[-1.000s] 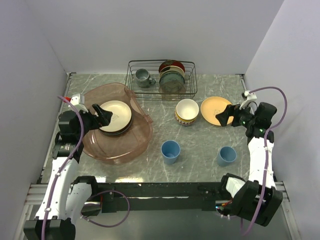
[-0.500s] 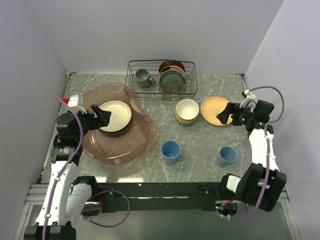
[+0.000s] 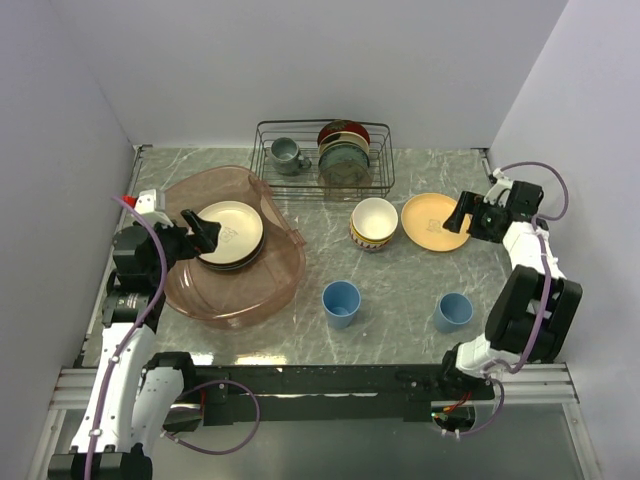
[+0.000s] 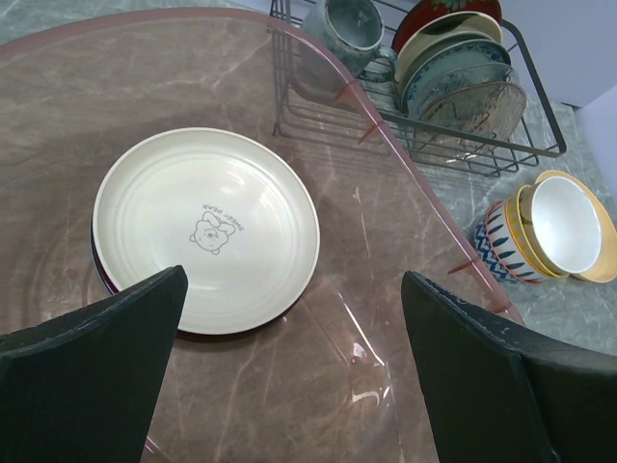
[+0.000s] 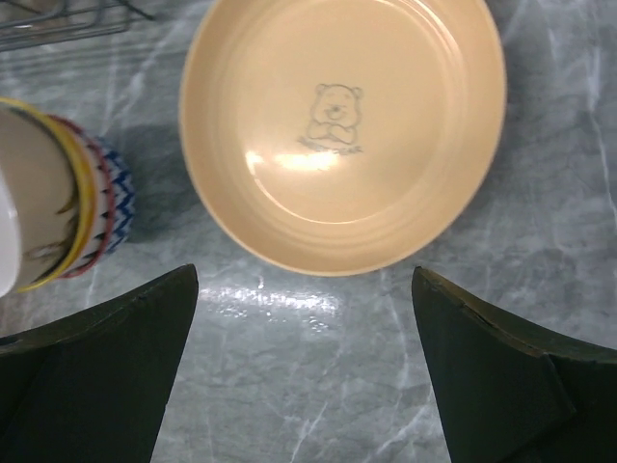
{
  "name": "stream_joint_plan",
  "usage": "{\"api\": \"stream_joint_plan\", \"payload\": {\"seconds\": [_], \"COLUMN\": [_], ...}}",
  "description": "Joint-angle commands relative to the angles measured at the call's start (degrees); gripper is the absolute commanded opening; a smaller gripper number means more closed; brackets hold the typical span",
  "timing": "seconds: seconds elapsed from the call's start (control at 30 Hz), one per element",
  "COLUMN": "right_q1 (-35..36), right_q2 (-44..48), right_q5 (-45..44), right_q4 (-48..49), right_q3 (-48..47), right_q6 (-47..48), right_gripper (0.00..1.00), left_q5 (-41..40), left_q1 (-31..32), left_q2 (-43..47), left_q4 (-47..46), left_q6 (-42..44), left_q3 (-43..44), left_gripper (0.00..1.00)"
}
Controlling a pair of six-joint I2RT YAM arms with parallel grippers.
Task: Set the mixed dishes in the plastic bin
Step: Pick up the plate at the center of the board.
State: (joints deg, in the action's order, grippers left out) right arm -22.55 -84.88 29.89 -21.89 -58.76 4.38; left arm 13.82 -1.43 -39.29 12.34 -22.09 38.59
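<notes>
Over the right of the tabletop, hovers with right gripper spread wide and empty, straight above the orange plate. Plate flat on the stone, just beside the bowl stack.

Likely trouble from here:
- Risks skating off the low rim, with little to bite on against slick stone.
- Risks shoving the plate sideways into the bowl stack and toppling it.
- Faces a long carry to the bin at left, past two blue cups; could clip either on a low swing.
- Could crowd the left gripper, parked wide apart and empty over the bin, high above the cream plate already stacked inside.
- Could chip on landing if let go from height onto that stack.
- Could catch the flared rim and nudge the light bin toward the rack close behind it.

Underneath, grey-green marble-look surface, glossy enough to throw back the lamp in the right wrist view. Around it, plain pale walls on three sides. At the back, black wire rack with grey mug and upright plates, none of it for the bin.
</notes>
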Motion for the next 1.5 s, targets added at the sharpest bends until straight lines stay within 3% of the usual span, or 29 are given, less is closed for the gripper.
{"api": "stream_joint_plan", "payload": {"seconds": [0.0, 0.2, 0.43, 0.57, 0.63, 0.67, 0.87, 1.3, 1.47], "right_q1": [-0.4, -0.6, -1.0, -1.4, -1.6, -1.7, -2.2, -2.3, -2.3], "right_q2": [-3.9, -10.0, -15.5, -18.3, -19.1, -20.0, -23.0, -25.9, -26.8], "right_q5": [-7.1, -12.4, -13.1, -12.8, -12.1, -11.4, -10.2, -9.9, -9.4], "right_q4": [0.2, 0.8, -1.1, -1.8, -2.3, -2.5, -4.1, -5.4, -5.9], "right_q3": [-4.1, -6.3, -9.8, -11.3, -12.1, -12.3, -14.9, -16.1, -16.6], "right_q6": [-2.9, -4.3, -6.9, -7.5, -7.7, -8.1, -8.2, -8.0, -7.5], "right_gripper": [0.97, 0.96, 0.86, 0.75, 0.74, 0.67, 0.54, 0.42, 0.31], "left_q5": [-0.7, -0.6, -0.1, -0.1, -0.2, -0.2, -0.3, -0.6, -0.2], "left_q1": [-0.2, -0.2, -0.2, -0.2, -0.2, -0.2, -0.2, -0.2, -0.2], "left_q2": [1.2, 1.2, 0.8, 0.6, 0.7, 0.6, 0.7, 0.7, 0.4], "left_q4": [-0.7, -0.8, -0.9, -0.9, -0.9, -0.9, -0.9, -1.1, -1.2], "left_q6": [1.0, 1.1, 1.1, 1.1, 1.1, 1.1, 1.1, 1.1, 1.2], "left_q3": [1.4, 1.5, 1.4, 1.4, 1.4, 1.4, 1.4, 1.2, 1.2], "left_gripper": [0.99, 0.99, 0.99, 0.99, 0.99, 0.99, 0.99, 0.99, 0.99]}}
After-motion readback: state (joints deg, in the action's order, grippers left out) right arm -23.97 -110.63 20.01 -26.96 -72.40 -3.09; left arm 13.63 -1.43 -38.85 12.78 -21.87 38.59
